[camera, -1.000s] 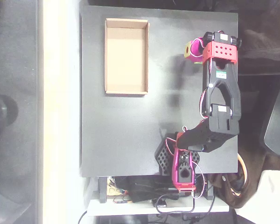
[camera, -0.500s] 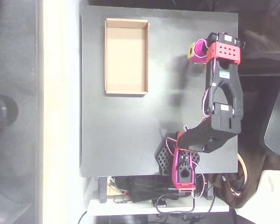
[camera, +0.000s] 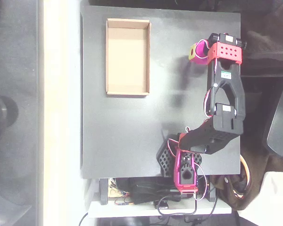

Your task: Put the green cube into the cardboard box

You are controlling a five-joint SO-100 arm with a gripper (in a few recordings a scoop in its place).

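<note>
The cardboard box (camera: 128, 57) lies at the table's upper left in the overhead view, a shallow tan tray with a bare floor. My gripper (camera: 196, 51) is magenta with a yellow-green patch at its tip. It points straight down at the upper right of the table, well to the right of the box. From above, its jaws cannot be told open from shut. The green cube is hidden from view.
The black table (camera: 122, 132) ends at a pale strip on the left. My black arm (camera: 224, 103) runs down the right side to its magenta base (camera: 185, 172) at the lower edge, among cables.
The gripper and red wrist have shifted slightly to the right and a touch lower than one second ago. The box has not moved.
</note>
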